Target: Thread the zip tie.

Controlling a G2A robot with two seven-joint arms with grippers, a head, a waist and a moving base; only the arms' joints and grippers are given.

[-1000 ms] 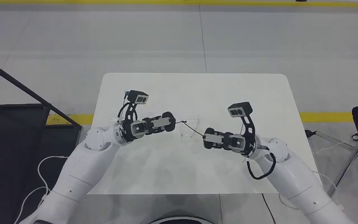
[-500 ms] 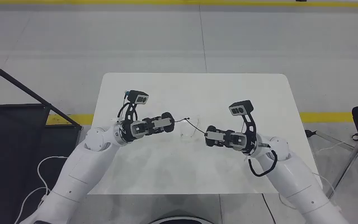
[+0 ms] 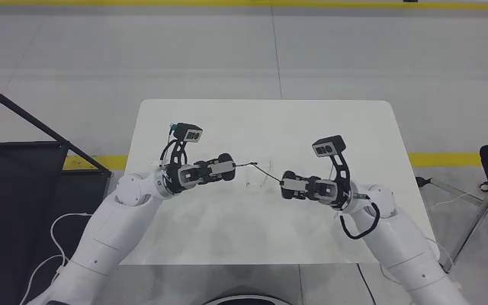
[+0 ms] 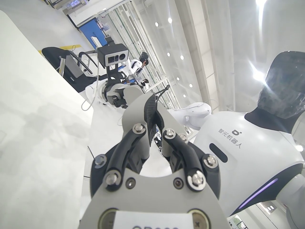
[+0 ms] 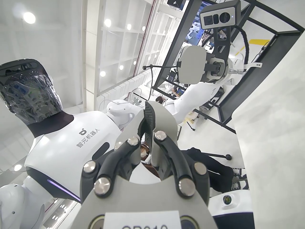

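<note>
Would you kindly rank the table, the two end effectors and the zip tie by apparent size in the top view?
Largest: the table.
Next: the left end effector and the right end effector look alike, so tied.
Smallest: the zip tie.

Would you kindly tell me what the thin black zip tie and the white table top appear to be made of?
The thin black zip tie looks like flexible matte plastic, probably nylon: it curves between the left claw and the right claw. The white table top seems smooth laminate or painted board, given its faint sheen.
</note>
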